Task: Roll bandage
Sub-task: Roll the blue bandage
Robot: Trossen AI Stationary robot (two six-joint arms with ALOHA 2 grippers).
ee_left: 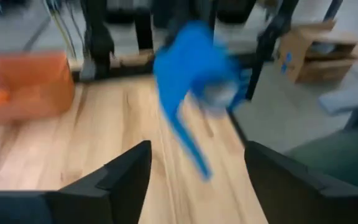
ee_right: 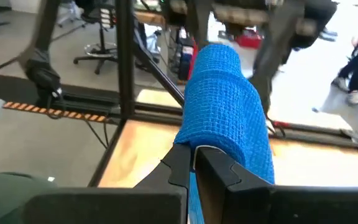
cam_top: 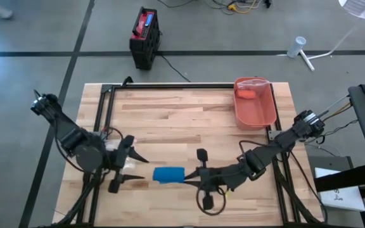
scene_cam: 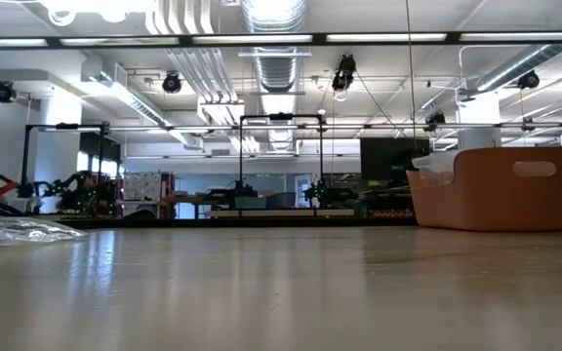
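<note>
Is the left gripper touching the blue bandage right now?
Apart. The high view shows the left gripper open, with bare table between its fingertips and the blue bandage.

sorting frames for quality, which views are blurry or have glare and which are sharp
Left wrist view: motion-smeared, the blue bandage and orange bin soft. Right wrist view: the bandage weave is crisp, the room behind bright and soft. Low view: ceiling lights glare, sheen on the table. High view: even light, fairly sharp.
</note>
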